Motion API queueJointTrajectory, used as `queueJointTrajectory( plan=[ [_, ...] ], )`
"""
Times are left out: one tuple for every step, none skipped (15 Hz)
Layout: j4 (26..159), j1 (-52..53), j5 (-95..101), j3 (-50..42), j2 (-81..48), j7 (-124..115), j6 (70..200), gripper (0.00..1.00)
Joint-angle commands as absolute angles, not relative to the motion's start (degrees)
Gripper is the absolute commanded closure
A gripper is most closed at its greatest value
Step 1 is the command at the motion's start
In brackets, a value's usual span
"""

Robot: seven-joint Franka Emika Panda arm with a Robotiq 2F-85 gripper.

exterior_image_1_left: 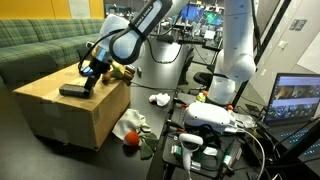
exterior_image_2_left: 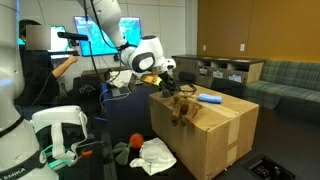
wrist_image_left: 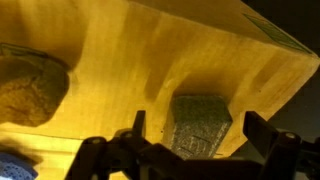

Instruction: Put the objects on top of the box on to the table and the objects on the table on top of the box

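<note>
Down at the box (exterior_image_1_left: pixel 60 115) top, the gripper (wrist_image_left: pixel 194 122) is spread wide, with a speckled grey block (wrist_image_left: pixel 200 125) lying flat on the box top between its fingers (likely light, slightly spongy, not fragile). Pinching gently across its narrower sides should hold.
</note>
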State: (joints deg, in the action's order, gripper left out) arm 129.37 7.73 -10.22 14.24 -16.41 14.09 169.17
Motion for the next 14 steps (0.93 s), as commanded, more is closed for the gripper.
queueJointTrajectory(
  plan=[
    [127.5, 8.3, -5.4, 12.8, -18.6, 11.0, 171.3, 0.00],
    [127.3, 8.4, -4.5, 12.6, -18.9, 10.5, 171.4, 0.00],
    [127.0, 8.3, -3.9, 12.6, -19.0, 10.0, 171.2, 0.00],
    [126.8, 8.3, -3.5, 12.6, -19.2, 9.7, 171.0, 0.00],
    [126.7, 8.4, -3.0, 12.4, -19.4, 9.2, 171.1, 0.25],
    [126.5, 8.5, -2.7, 12.3, -19.4, 8.8, 171.1, 0.25],
    [126.4, 8.5, -2.5, 12.2, -19.4, 8.5, 171.1, 0.34],
    [126.3, 8.7, -2.2, 12.1, -19.5, 8.0, 171.3, 0.42],
    [126.3, 8.7, -2.0, 11.9, -19.4, 7.7, 171.3, 0.51],
    [126.3, 8.9, -1.5, 11.6, -19.4, 7.2, 171.4, 0.58],
    [126.4, 9.2, -1.1, 11.3, -19.3, 6.7, 171.4, 0.65],
    [126.6, 9.4, -0.6, 10.9, -19.1, 6.2, 171.3, 0.68],
    [126.9, 9.6, -0.3, 10.7, -18.6, 5.8, 171.0, 0.68],
    [127.1, 9.9, -0.1, 10.5, -18.1, 5.4, 170.5, 0.68]
  ],
)
